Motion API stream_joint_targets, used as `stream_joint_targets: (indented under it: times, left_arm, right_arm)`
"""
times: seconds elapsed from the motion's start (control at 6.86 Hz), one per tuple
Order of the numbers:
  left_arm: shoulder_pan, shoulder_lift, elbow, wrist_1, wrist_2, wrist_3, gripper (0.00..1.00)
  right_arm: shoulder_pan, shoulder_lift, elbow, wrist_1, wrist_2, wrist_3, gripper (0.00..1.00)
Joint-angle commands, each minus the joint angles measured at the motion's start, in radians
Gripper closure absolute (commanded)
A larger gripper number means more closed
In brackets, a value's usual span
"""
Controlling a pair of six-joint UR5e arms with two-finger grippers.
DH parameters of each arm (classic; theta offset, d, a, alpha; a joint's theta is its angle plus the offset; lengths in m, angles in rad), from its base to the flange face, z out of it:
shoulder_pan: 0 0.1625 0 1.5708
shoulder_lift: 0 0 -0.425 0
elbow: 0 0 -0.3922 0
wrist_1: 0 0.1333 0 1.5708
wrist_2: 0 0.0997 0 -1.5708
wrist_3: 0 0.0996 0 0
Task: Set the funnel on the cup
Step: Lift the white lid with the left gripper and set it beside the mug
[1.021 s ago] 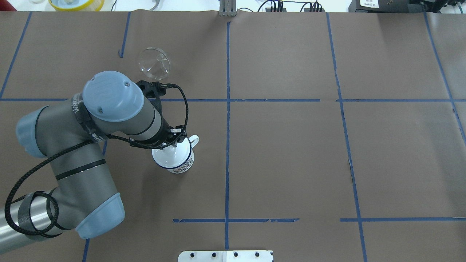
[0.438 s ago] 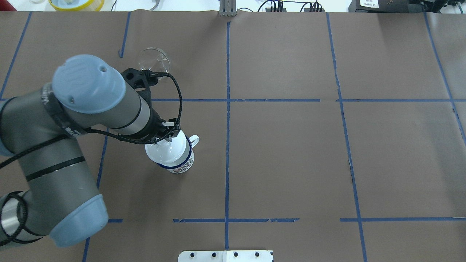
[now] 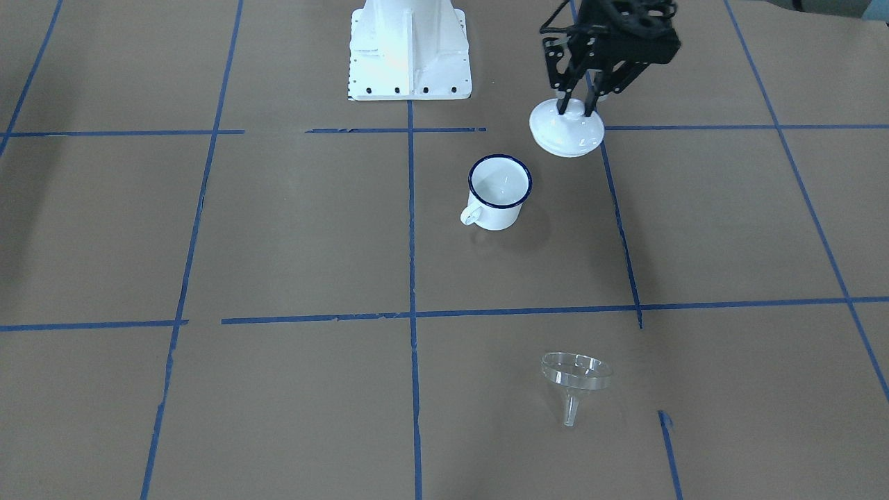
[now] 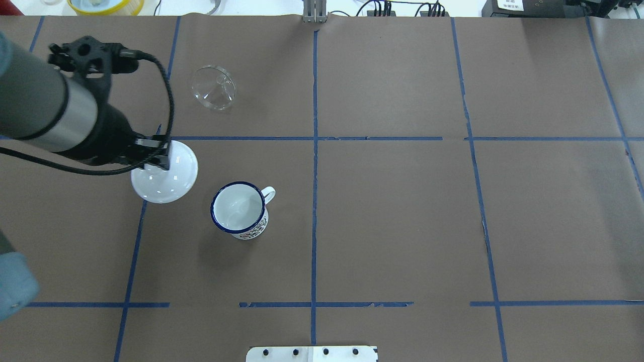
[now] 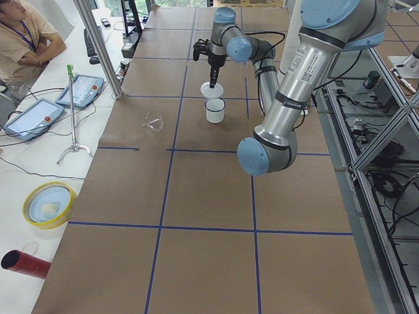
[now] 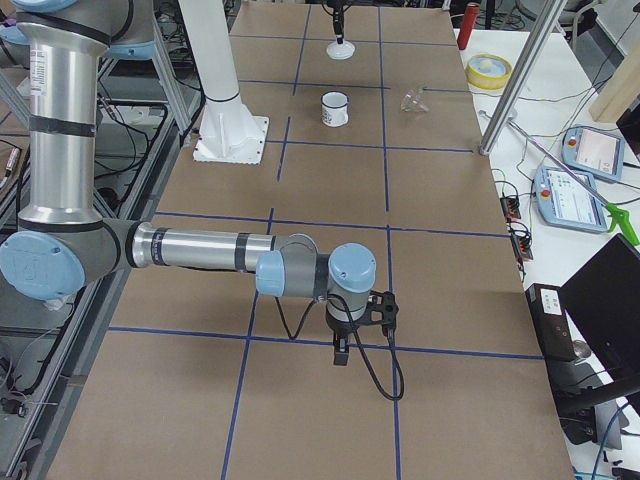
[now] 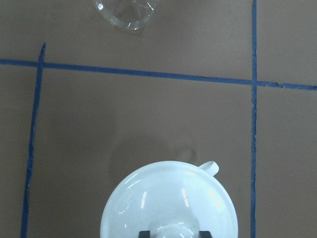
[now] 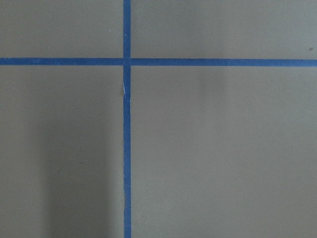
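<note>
Over the bench (image 4: 402, 211), the right end effector (image 6: 342, 352) hangs lower-middle in the right-side view, can't tell if it's wide or narrow. The left end effector (image 4: 160, 160) is pinching the white lid (image 4: 166, 183) by its knob and has swung it mid-left, off the cup (image 4: 237, 207). It was covered a second ago and is open now, so the funnel (image 4: 214, 88), lying upper left, can go on next.

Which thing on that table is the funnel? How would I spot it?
On the brown table with blue tape lines, find the white mug with a dark rim. Past it, farther from the robot, the funnel lies tipped over. It alone is see-through; the mug and the held lid are white.
</note>
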Motion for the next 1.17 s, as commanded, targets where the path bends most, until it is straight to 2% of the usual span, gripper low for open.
stream_joint_targets:
  times: [0.0, 0.58, 0.88, 1.02]
  left_arm:
    - [-0.037, 0.154, -0.003, -0.051, -0.02, 0.172, 1.0]
    - [0.007, 0.167, 0.373, -0.449, -0.019, 0.117, 1.0]
    - [0.045, 0.168, 0.494, -0.635, -0.019, 0.062, 1.0]
    - [0.068, 0.168, 0.505, -0.668, -0.019, 0.044, 1.0]
  right_arm:
    - [0.0, 0.0, -0.001, 0.0, 0.0, 0.0, 0.0]
    - [0.0, 0.0, 0.0, 0.0, 0.0, 0.0, 0.0]
    - [0.0, 0.0, 0.0, 0.0, 0.0, 0.0, 0.0]
    - [0.0, 0.0, 0.0, 0.0, 0.0, 0.0, 0.0]
